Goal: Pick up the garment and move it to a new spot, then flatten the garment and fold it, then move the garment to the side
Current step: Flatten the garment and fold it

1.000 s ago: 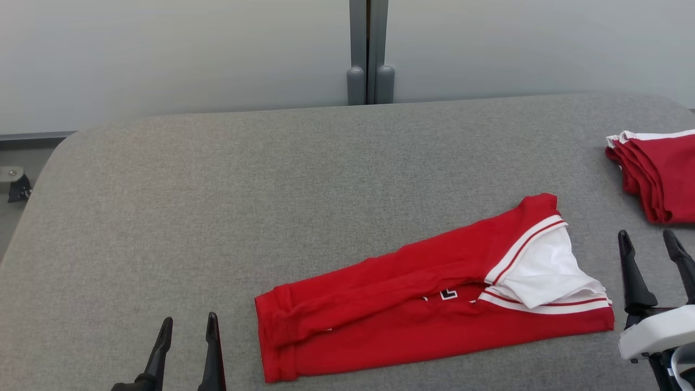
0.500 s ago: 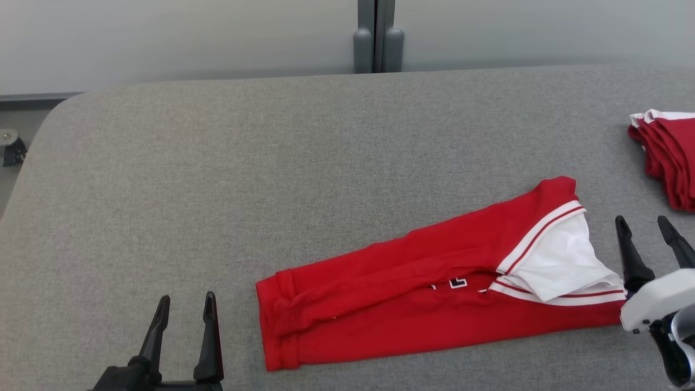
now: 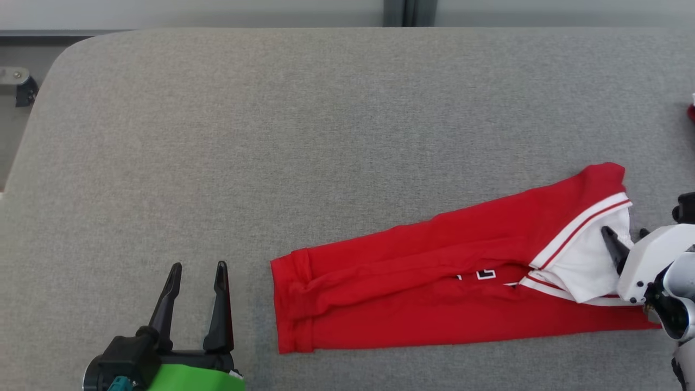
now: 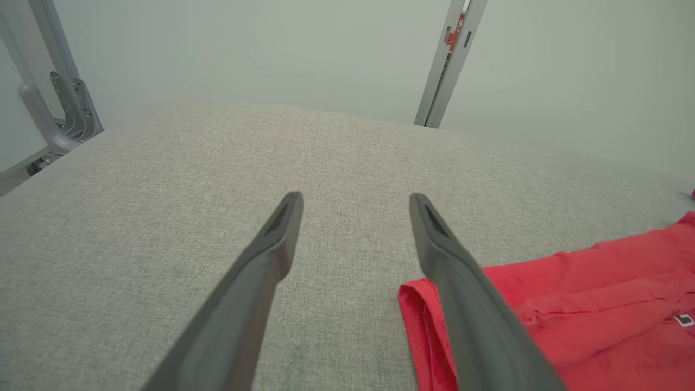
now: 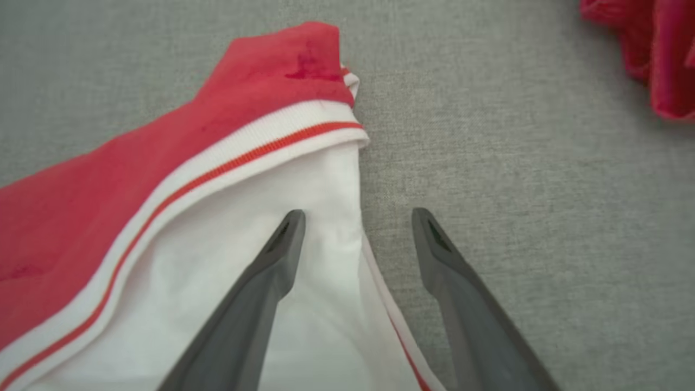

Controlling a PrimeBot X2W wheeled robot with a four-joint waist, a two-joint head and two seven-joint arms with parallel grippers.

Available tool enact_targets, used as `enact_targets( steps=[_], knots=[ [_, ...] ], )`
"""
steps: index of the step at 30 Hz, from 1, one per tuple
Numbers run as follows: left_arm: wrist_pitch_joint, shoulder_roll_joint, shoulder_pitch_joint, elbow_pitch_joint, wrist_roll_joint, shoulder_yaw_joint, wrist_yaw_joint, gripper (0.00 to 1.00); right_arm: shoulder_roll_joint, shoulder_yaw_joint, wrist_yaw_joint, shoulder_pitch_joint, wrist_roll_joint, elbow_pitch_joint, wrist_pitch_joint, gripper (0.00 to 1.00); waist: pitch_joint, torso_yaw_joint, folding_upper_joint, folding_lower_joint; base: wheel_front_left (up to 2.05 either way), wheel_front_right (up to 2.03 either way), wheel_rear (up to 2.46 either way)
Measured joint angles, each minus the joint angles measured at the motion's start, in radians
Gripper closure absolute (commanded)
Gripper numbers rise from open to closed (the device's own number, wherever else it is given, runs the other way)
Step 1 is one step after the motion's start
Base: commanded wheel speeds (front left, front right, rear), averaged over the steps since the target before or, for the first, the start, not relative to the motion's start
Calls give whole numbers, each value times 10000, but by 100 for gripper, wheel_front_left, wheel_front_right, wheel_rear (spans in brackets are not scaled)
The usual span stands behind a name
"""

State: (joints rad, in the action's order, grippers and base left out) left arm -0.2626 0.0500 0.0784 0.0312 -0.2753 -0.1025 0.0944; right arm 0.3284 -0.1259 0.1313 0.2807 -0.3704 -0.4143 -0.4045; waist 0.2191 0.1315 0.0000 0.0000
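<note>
The folded red garment (image 3: 434, 282) lies across the near right of the grey table (image 3: 271, 136). The left pincer (image 3: 198, 266) hovers wide open and empty, just left of it. The right pincer (image 5: 357, 214), also wide open, straddles its white right edge, gripping nothing.

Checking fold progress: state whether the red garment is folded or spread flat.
Folded. The red garment lies as a long narrow strip, layers lapped lengthwise over its print, white inside showing at one end.
</note>
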Motion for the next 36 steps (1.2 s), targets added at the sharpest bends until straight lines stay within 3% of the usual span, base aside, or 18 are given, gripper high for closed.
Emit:
enact_targets(
  steps=[2, 3, 4, 5, 13, 21, 27, 30, 33, 36],
  knots=[
    [0, 0, -4, 12, -52, -46, -36, 0, -52, 15, 0, 33, -71, -270, -290, 0, 50, 146, 0, 0, 0, 0, 0],
    [0, 0, -4, 19, -98, -52, -77, 0, -65, 31, 0, 98, -284, -357, -550, 20, 67, 214, 0, 0, 0, 0, 0],
    [0, 0, 0, 29, -148, -54, -84, 0, -94, 12, -10, 149, -623, -387, -761, 75, 77, 273, 0, 0, 0, 0, 0],
    [0, 0, 1, 27, -150, -38, -113, 0, -98, -15, -10, 173, -840, -384, -851, 100, 77, 315, 0, 0, 0, 0, 0],
    [0, 0, 33, -29, -171, 117, -180, 0, 194, -905, 6, 353, -1335, -274, -583, 100, -74, 148, 0, 0, 0, 0, 0],
    [0, 0, 40, -59, -196, 77, -205, 0, 1835, -2849, 0, 518, -1285, 349, -744, 100, -382, -103, 0, 0, 0, 0, 0],
    [0, 0, 302, -12, -382, -94, -380, 0, 2303, -2598, 0, 124, -1791, 1979, -1902, 100, -674, -126, 0, 0, 0, 0, 0],
    [0, 0, 362, -10, -441, -222, -514, 0, 2000, -2161, 0, -280, -1902, 2913, -2433, 100, -798, -99, 0, 0, 0, 0, 0],
    [0, -2, 362, -29, -581, -303, -637, 0, 399, -1356, 0, -598, -1616, 4080, -2840, 100, -876, -67, 0, 0, 0, 0, 0],
    [0, 0, 359, 56, -665, -366, -654, 0, -790, -449, -4, -804, -1114, 4405, -2819, 100, -891, -59, 0, 0, 0, 0, 0]
  ],
)
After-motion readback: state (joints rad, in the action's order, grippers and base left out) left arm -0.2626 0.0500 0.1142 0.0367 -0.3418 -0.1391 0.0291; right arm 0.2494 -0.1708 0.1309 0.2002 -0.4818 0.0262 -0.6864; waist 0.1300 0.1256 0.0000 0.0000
